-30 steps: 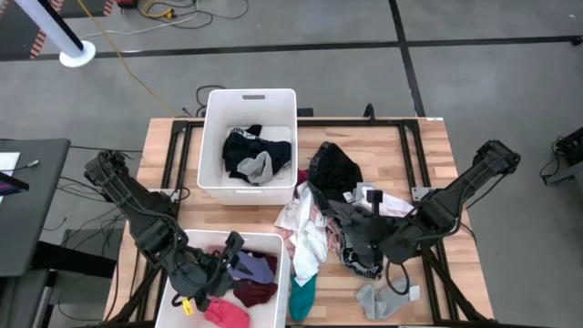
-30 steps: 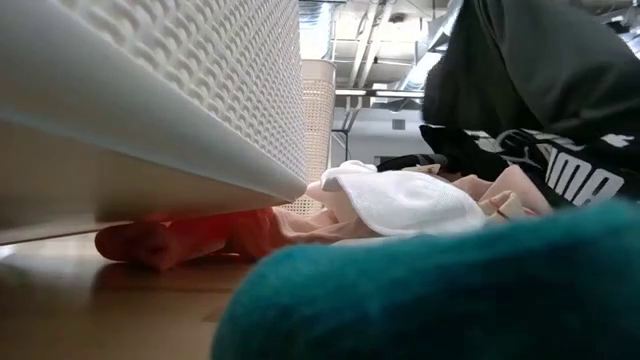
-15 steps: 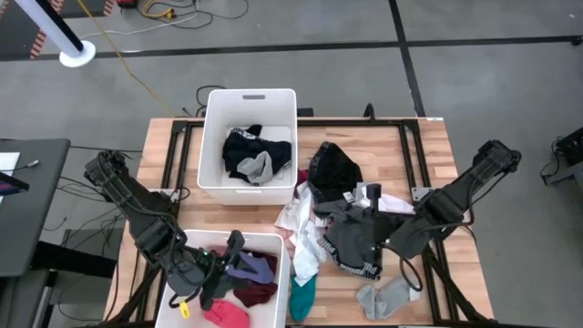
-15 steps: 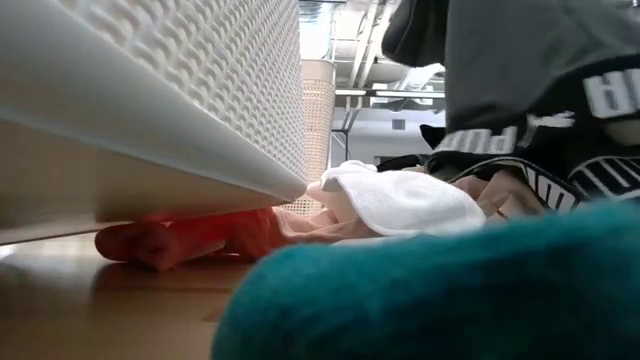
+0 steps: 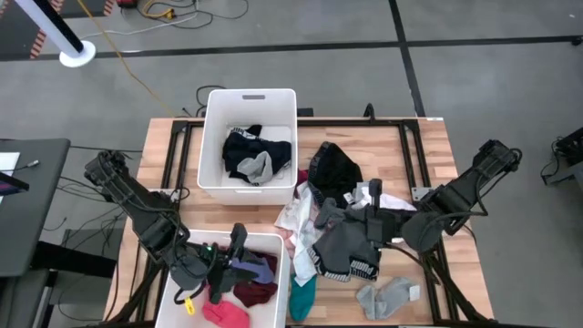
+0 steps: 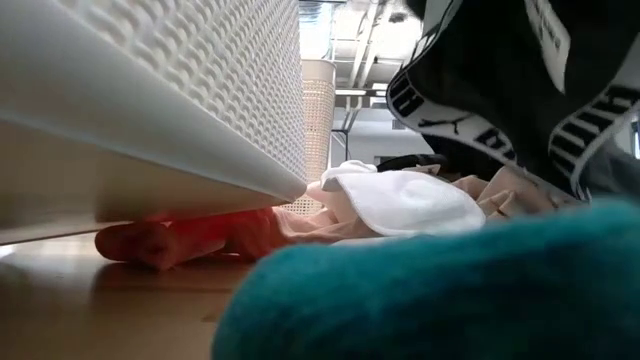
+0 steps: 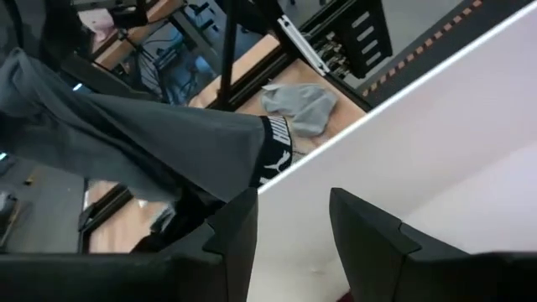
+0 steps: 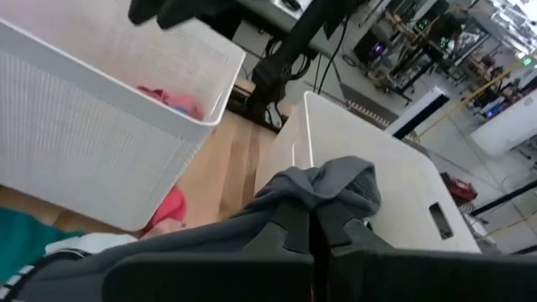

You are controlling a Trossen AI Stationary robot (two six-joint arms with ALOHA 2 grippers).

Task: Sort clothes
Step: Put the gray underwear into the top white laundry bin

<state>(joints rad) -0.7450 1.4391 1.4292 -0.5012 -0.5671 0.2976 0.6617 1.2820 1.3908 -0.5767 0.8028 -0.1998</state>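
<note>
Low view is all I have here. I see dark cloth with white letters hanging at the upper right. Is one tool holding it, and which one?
Observer: Yes, the right tool is shut on the grey garment, lifted over the pile on the table.
Operator: Where is the left tool?
Observer: The left tool is over the near bin, fingers apart and nothing between them.
Operator: What is in the far bin?
Observer: The far bin holds black clothes and a grey piece.
</note>
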